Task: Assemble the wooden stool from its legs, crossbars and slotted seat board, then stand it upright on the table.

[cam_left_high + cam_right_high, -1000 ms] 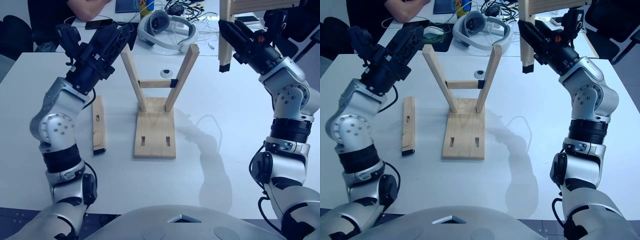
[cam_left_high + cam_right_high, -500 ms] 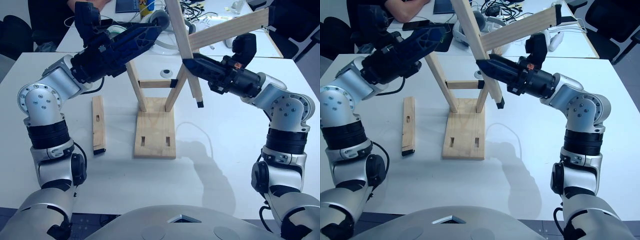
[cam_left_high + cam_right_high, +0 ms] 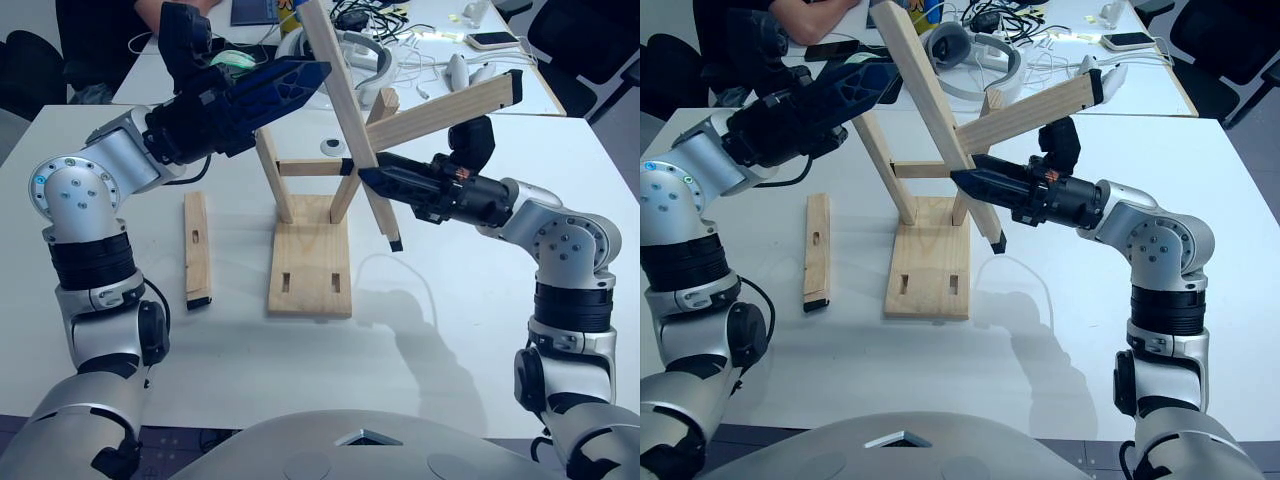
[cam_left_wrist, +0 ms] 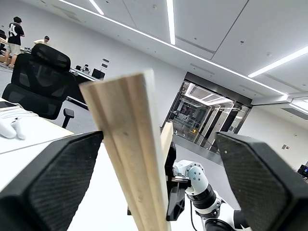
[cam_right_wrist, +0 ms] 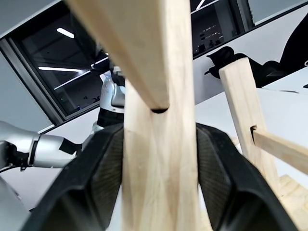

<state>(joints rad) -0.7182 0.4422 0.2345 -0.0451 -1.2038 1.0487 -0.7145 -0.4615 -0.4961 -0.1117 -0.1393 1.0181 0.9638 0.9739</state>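
The slotted seat board (image 3: 310,270) lies flat on the white table with two legs (image 3: 271,170) standing in it, joined by a crossbar (image 3: 311,167). My right gripper (image 3: 366,178) is shut on a second leg frame (image 3: 347,105), holding it tilted in the air above the board. The frame's crossbar points up to the right. In the right wrist view both fingers (image 5: 101,178) press the wood. My left gripper (image 3: 318,75) is open, with its fingers (image 4: 53,183) either side of that frame's upper end. A loose slotted bar (image 3: 197,250) lies to the left of the board.
A white headset (image 3: 352,50), cables, a phone (image 3: 497,40) and small devices crowd the far table. A small round disc (image 3: 333,147) lies behind the standing legs. The table has free room at the front and on the right.
My right arm swung the held leg frame down from the upper right to the centre, over the seat board. My left gripper moved right to the frame's upper end.
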